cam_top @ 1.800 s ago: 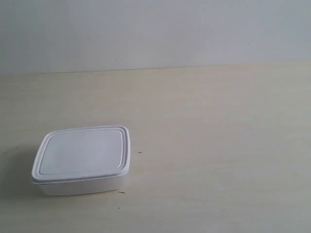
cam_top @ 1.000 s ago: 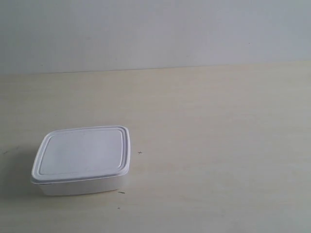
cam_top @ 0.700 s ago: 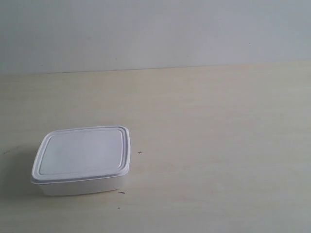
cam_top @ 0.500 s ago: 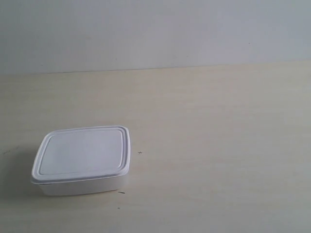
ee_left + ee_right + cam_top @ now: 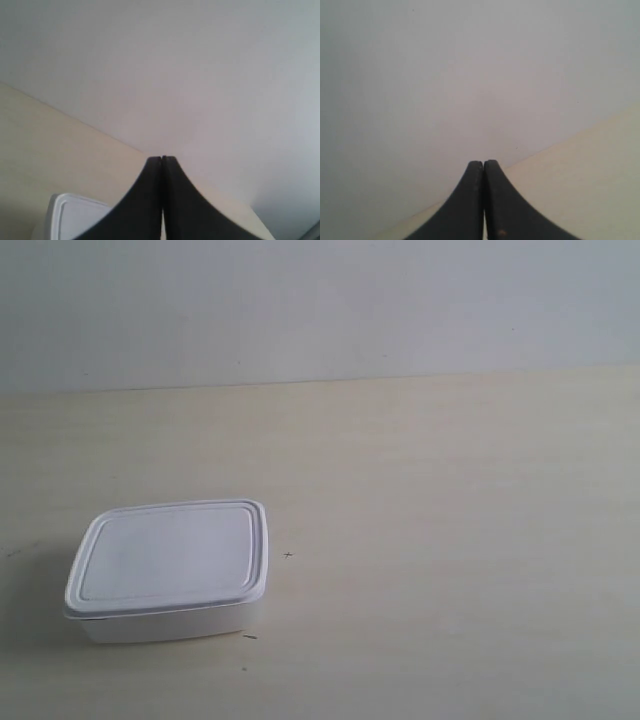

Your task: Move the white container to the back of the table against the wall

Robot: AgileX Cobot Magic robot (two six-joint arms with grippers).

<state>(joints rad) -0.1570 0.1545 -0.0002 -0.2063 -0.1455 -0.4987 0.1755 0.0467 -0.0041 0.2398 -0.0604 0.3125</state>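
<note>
The white container [image 5: 168,568], lidded and shallow, rests on the pale table [image 5: 430,540] at the exterior view's near left, well short of the grey-white wall [image 5: 320,305]. No arm appears in the exterior view. In the left wrist view my left gripper [image 5: 162,159] is shut with nothing held, its black fingers pressed together; a corner of the container [image 5: 75,217] shows beside and below them. My right gripper [image 5: 483,163] is also shut and empty, facing the wall [image 5: 470,75] and a strip of table [image 5: 580,185]. The container is out of the right wrist view.
A few tiny dark specks [image 5: 288,555] lie on the table next to the container. The wall meets the table along a straight seam [image 5: 400,378] at the back.
</note>
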